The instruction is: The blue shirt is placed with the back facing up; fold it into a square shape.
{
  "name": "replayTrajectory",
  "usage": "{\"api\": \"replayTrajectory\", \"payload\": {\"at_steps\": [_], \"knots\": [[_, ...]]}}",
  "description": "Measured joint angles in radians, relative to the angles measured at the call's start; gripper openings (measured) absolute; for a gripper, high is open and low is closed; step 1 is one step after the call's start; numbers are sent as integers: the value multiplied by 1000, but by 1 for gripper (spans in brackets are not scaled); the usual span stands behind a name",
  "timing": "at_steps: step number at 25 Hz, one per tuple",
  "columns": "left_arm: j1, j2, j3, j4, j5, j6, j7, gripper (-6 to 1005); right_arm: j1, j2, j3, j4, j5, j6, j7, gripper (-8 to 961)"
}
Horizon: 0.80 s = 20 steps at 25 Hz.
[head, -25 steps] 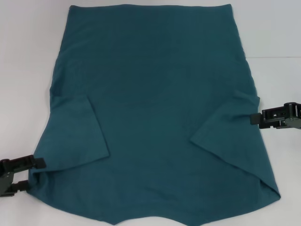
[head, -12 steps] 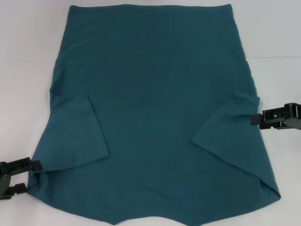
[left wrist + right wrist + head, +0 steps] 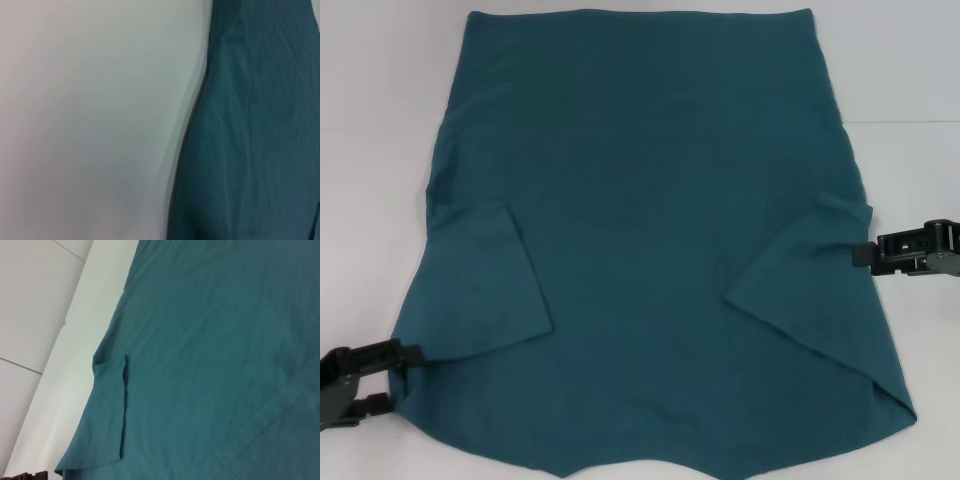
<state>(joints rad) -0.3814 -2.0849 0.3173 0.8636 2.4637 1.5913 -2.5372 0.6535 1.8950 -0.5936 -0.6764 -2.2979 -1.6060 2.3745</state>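
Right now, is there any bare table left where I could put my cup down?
Yes: bare table on the left of the shirt, beyond the left gripper, and on the right beyond the right gripper. The middle is all shirt; both grippers sit at its edges.

No readable txt, labels or nos. anywhere.

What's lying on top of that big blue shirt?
Only the blue shirt itself: both its sleeves are folded in over its body. The left gripper and right gripper sit at its edges. Whatever lies beneath the cloth is hidden.
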Motion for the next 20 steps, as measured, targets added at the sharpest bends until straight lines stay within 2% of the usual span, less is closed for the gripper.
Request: {"api": "replayTrajectory", "payload": {"at_steps": [14,20], "knots": [[-71,2,32,-74,-2,-33,3,934,-8,0,6,0,0,0,-6,504],[-82,4,48,-87,-2,-54,-11,933,-10,-1,15,0,2,-2,-12,504]]}}
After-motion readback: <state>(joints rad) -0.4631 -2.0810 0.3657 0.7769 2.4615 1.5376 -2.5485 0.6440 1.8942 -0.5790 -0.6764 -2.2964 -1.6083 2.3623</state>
